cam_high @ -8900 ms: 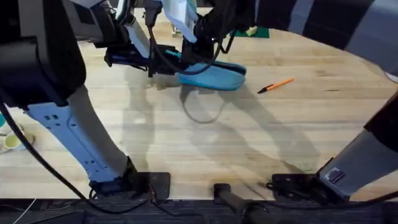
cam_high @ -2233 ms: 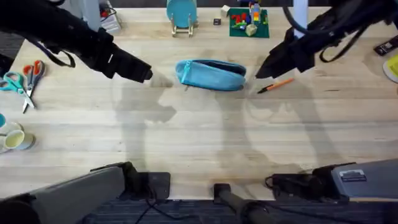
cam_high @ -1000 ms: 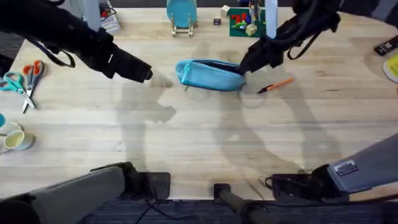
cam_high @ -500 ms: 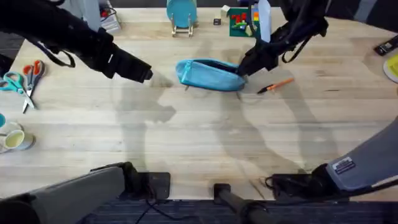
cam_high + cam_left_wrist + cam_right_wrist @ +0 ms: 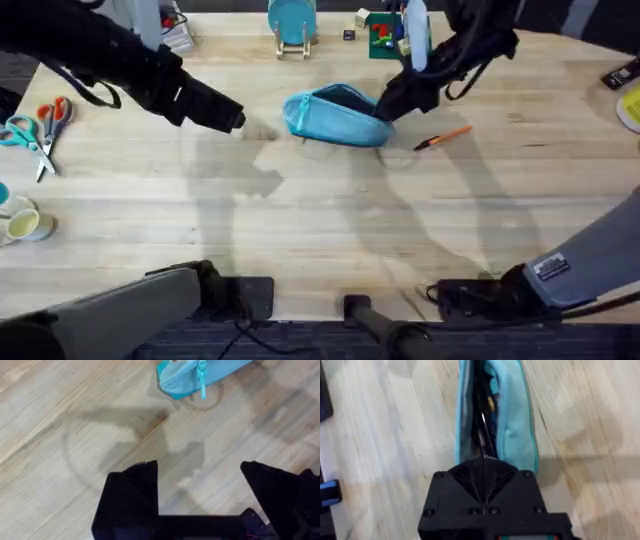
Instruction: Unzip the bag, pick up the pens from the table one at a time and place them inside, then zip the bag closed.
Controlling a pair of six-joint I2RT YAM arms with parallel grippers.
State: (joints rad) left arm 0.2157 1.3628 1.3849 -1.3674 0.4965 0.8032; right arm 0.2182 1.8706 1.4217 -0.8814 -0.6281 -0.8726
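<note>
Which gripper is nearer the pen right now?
The right. The right gripper sits at the bag's end, close beside the pen lying on the table. The left gripper hovers to the left of the bag, open.

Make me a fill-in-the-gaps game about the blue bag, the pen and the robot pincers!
1. The bag's zipper is ____, so its dark inside shows.
2. The orange pen lies on the ____, not in the bag.
3. The ____ pincer is at the bag's end.
4. The left pincer's fingers are ____, holding nothing.

Missing words: open; table; right; open
</note>
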